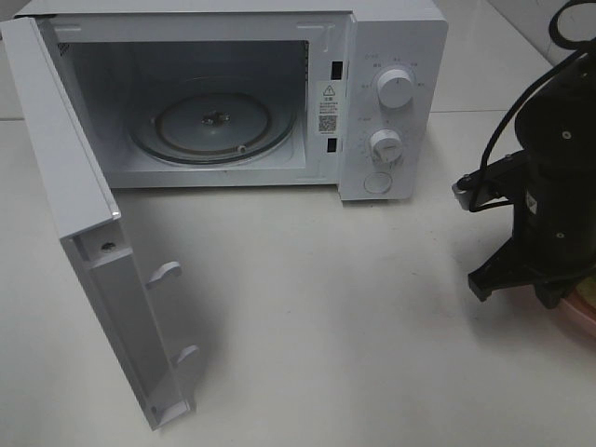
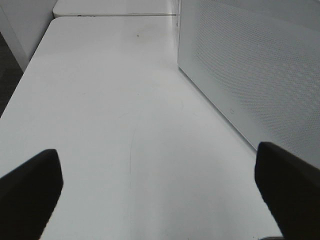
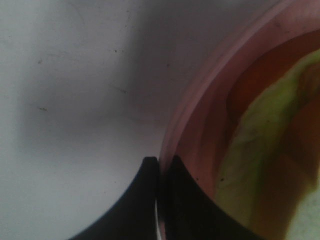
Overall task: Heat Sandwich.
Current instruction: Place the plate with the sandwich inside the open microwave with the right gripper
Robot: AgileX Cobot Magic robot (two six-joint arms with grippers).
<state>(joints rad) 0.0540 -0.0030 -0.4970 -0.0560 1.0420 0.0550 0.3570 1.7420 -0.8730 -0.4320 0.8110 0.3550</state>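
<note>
Right grip: black right gripper (image 3: 160, 170), fingers pinched shut on the rim of the round pink plate (image 3: 200, 95).
Sandwich: small layered sandwich with green lettuce (image 3: 260, 150) lies on that plate, well apart from the oven.
Carry: judged best lifted level and slowly, since a rim pinch lets the plate tip.
Surface: smooth white table (image 1: 354, 326), nothing between plate and oven.
Oven: white microwave (image 1: 396, 47); hinged white door (image 1: 84, 233) wide open, glass turntable (image 1: 214, 121) bare.
Left gripper (image 2: 157, 165): fingers spread wide, holding nothing, beside the door.

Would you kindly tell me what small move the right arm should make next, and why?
Probably lift the pink plate slightly off the table: the right gripper is shut on its rim, the sandwich lies on it, and the microwave stands open with its glass turntable bare.
</note>
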